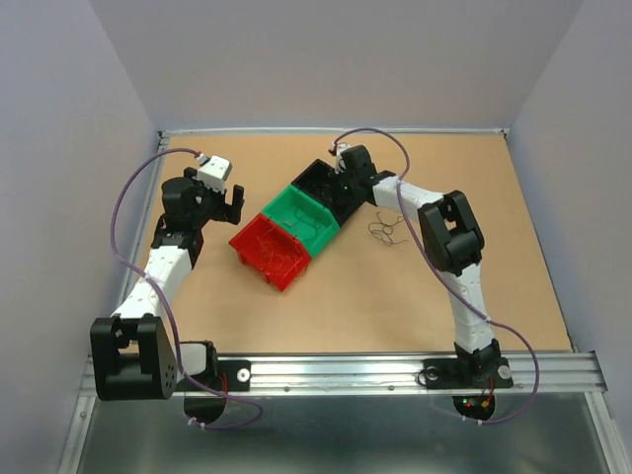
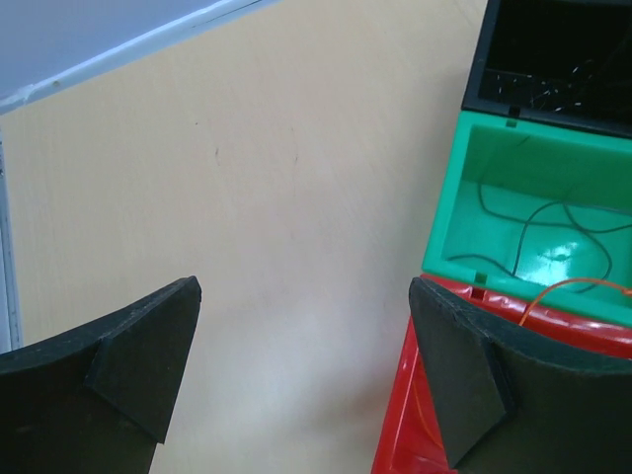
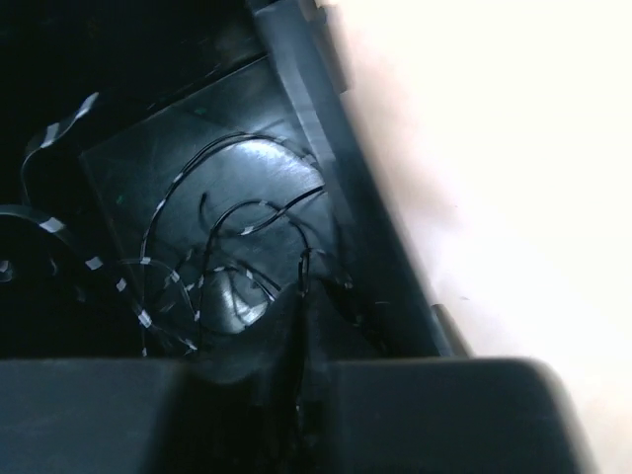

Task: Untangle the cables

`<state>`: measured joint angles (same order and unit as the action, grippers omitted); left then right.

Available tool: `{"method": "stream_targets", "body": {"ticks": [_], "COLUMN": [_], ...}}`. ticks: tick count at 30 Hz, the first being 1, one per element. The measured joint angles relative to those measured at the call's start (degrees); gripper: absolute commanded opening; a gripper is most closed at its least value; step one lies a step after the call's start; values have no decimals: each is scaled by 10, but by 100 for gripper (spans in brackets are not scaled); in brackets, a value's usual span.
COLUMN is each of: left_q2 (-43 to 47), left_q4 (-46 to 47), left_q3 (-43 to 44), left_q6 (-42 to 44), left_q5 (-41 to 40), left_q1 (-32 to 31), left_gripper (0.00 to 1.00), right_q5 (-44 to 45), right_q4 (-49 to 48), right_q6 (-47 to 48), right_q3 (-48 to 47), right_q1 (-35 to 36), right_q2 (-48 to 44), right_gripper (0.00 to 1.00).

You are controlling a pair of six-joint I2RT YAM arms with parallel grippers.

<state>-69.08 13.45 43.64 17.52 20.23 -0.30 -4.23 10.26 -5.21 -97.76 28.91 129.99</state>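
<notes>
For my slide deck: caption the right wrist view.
Right gripper, fingers shut, low inside the black bin above loose dark cables.

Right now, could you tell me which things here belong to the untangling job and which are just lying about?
Belonging to the job:
- loose cable clump on the table
- strands lying in the black bin, green bin and red bin

Just lying about:
- purple arm cables
- metal rail

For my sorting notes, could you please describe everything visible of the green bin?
The green bin is an open-topped box of glossy plastic, upright on the table, middle of a diagonal row, its end walls abutting the black bin and the red bin. A few thin dark cables lie curled on its floor.
</notes>
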Motion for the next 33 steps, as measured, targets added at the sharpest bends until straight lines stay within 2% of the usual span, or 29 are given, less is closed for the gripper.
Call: {"method": "stream_targets", "body": {"ticks": [3, 9, 14, 24, 28, 33], "left_q2": [-6, -9, -9, -9, -9, -9], "left_q4": [0, 0, 0, 0, -1, -1], "left_q3": [0, 0, 0, 0, 0, 0], "left_q6": [0, 0, 0, 0, 0, 0], "left_q5": [-2, -5, -5, -4, -3, 0], "left_q1": [0, 0, 0, 0, 0, 0], "left_gripper": [99, 99, 99, 99, 99, 99], "right_q5": [-12, -22, -24, -13, -3, 14], "right_q4": [14, 29, 30, 37, 39, 28], "right_q6": [-2, -6, -15, -25, -28, -28], "right_q3": [-13, -43, -64, -63, -35, 19], "right_q1": [-4, 6, 12, 12, 12, 12], "right_q2": [1, 1, 1, -10, -58, -150], "right_gripper": [32, 33, 54, 79, 86, 89]}}
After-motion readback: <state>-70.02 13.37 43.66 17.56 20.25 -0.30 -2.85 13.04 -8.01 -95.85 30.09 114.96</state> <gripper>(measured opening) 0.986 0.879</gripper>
